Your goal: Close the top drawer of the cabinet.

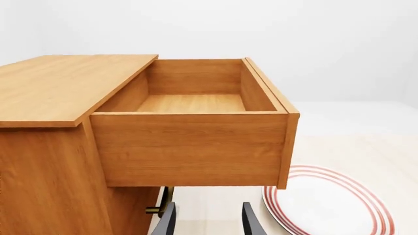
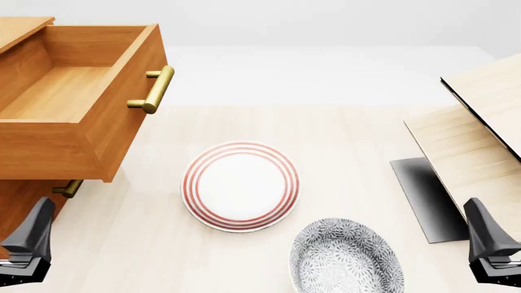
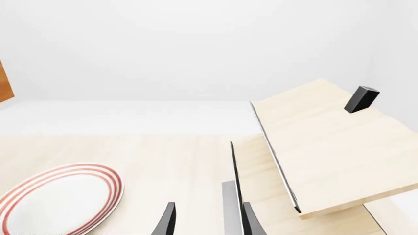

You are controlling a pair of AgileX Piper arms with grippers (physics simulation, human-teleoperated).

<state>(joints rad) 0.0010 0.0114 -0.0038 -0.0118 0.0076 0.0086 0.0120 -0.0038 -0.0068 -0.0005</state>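
Your table (image 2: 358,128), pale wood, fills the front view, with a plain white room behind it. The cabinet (image 2: 21,201) sits at the left edge of the frame, and the top drawer (image 2: 57,91) is pulled well out at upper left, open and showing bare wood inside, its brass handle (image 2: 155,90) facing right. Below it you can just see the lower drawer's handle (image 2: 68,188) tucked under the overhang. At the right edge a pale slanted wooden structure (image 2: 476,140) leans over a dark base.

Centre frame lies the red-ringed plate (image 2: 241,186), and just below and to its right the grey patterned bowl (image 2: 346,256).

Your left gripper (image 2: 31,241) sits low at the bottom left corner, near the cabinet's foot, touching nothing. Your right gripper (image 2: 488,241) mirrors it at bottom right. Both wrist views show the fingers (image 1: 168,221) parted with nothing between them.
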